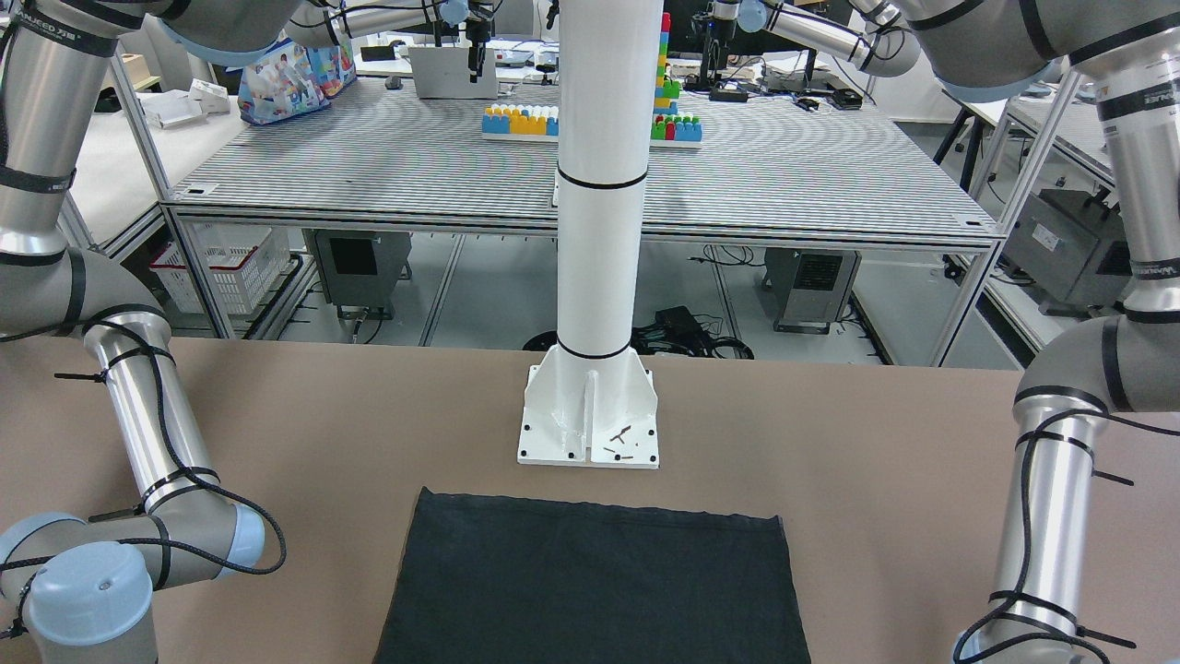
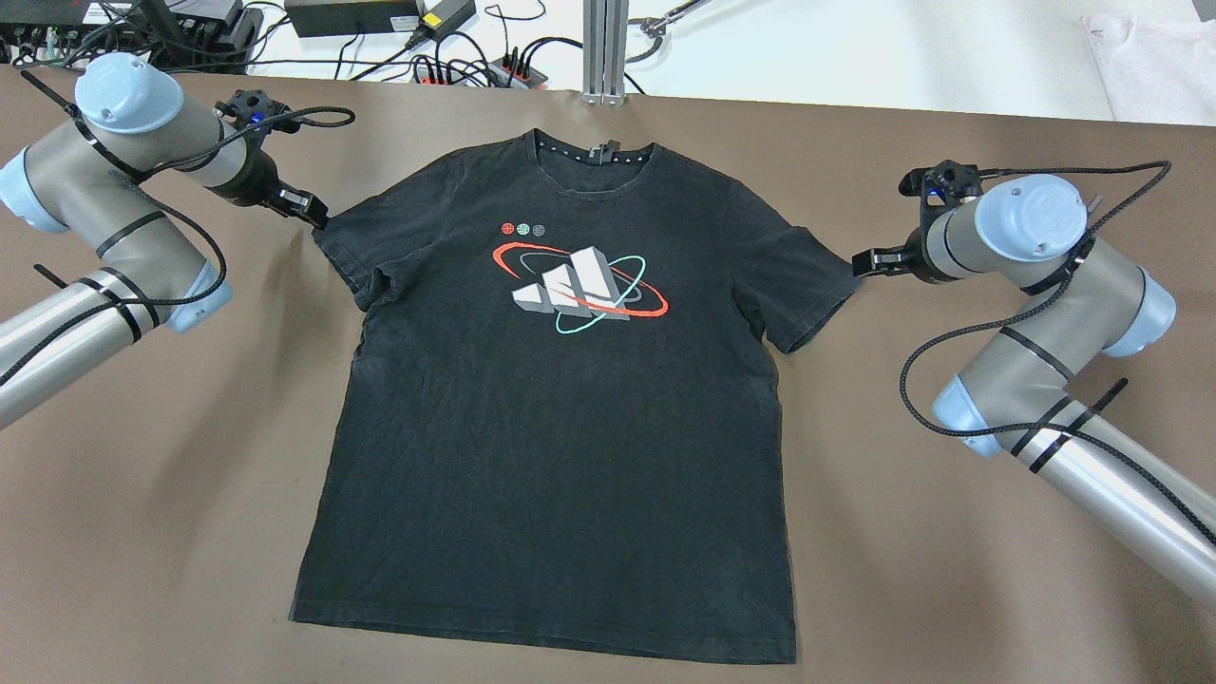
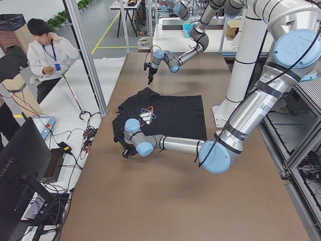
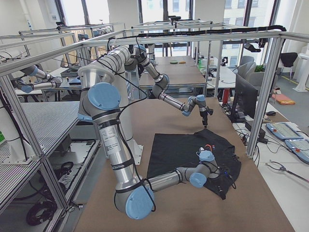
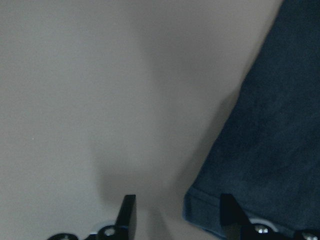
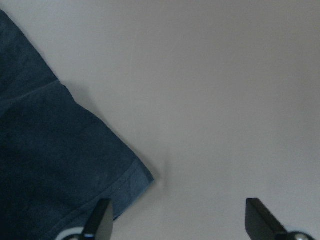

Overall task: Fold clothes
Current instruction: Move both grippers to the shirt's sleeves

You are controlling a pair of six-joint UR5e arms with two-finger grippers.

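Black fabric, a short-sleeved T-shirt [image 2: 560, 418], lies spread flat and face up in the middle of the brown surface [image 2: 142, 494]. Its collar points to the far edge, away from the robot, and a red, white and teal print [image 2: 579, 285] shows on the chest. The left claw [image 2: 318, 217] sits low at the tip of the left sleeve [image 2: 356, 252]. In the wrist view its fingers [image 5: 129, 215] stand apart, the hemmed sleeve corner lying beside one of them, and nothing is gripped. The right claw [image 2: 860, 263] is at the tip of the right sleeve [image 2: 807, 285]. Its fingers [image 6: 102, 220] are spread wide over bare surface, with the sleeve corner just beside one finger and not held.
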